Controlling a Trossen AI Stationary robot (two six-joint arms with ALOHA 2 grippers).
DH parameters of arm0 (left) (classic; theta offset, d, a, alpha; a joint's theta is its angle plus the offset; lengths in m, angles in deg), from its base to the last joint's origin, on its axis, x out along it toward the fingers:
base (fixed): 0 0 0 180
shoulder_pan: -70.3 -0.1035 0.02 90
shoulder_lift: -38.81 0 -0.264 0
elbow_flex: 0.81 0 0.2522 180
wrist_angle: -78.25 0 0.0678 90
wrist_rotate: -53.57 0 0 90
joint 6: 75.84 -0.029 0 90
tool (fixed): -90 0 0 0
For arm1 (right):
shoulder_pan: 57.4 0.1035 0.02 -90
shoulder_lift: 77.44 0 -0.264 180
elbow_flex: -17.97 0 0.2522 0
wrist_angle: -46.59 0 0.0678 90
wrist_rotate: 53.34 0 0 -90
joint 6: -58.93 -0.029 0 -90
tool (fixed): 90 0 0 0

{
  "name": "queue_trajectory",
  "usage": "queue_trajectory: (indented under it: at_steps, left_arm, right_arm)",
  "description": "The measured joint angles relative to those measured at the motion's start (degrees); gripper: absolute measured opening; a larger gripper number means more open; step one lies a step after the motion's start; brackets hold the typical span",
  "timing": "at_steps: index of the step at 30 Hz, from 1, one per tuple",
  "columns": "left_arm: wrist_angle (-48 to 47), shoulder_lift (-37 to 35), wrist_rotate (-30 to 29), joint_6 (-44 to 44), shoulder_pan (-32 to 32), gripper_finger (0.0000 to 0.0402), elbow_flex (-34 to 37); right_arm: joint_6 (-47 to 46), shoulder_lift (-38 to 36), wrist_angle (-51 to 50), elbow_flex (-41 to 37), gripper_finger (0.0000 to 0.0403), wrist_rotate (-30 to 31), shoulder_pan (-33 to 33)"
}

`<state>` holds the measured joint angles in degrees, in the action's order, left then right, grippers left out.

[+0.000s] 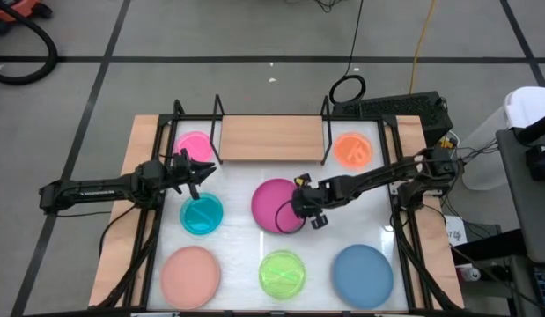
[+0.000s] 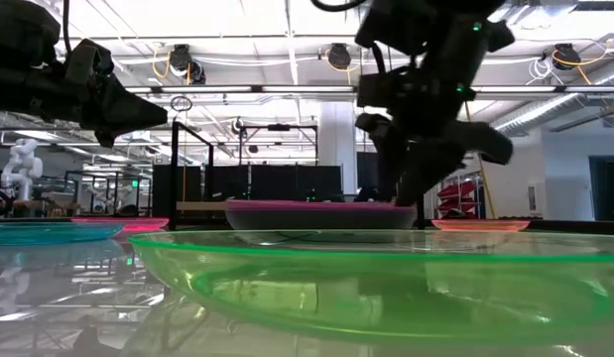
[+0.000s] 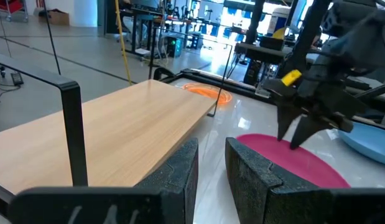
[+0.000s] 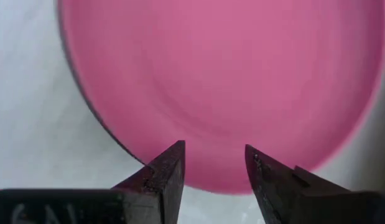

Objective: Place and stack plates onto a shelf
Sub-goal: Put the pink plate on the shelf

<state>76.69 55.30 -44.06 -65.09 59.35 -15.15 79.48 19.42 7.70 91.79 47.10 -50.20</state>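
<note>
No plate is on the shelf (image 1: 270, 138) yet, and the right claw (image 1: 305, 211), open a little, hangs over the big pink plate (image 1: 274, 204) while the left claw (image 1: 195, 173) waits, nearly closed and empty.

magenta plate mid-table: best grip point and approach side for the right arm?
Probably the rim on the magenta plate's right edge, coming from above. It lies flat on the table, so only the thin raised lip gives purchase, one finger inside, one outside. The right gripper already hangs open over that edge. The side toward the shelf is free for carrying it over. The left gripper waits near the teal plate.
</note>
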Motion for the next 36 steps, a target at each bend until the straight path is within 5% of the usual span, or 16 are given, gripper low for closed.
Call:
queue_trajectory:
  at_steps: [13, 22, 36]
  left_arm:
    - [-0.04, 0.0, 0.0, 0.0, 0.0, 0.0084, -0.01]
    - [-0.07, 0.0, 0.0, 0.0, 0.02, 0.0084, -0.02]
    - [0.0, -0.01, 0.0, 0.0, 0.02, 0.0084, -0.02]
  right_arm:
    - [0.03, -4.29, 2.17, 0.88, 0.0148, 2.82, 4.4]
    - [-8.85, -7.2, 2.51, 0.6, 0.0148, -4.72, 9.49]
    - [-12.73, -5.01, 21.03, -5.28, 0.0148, -3.13, 10.85]
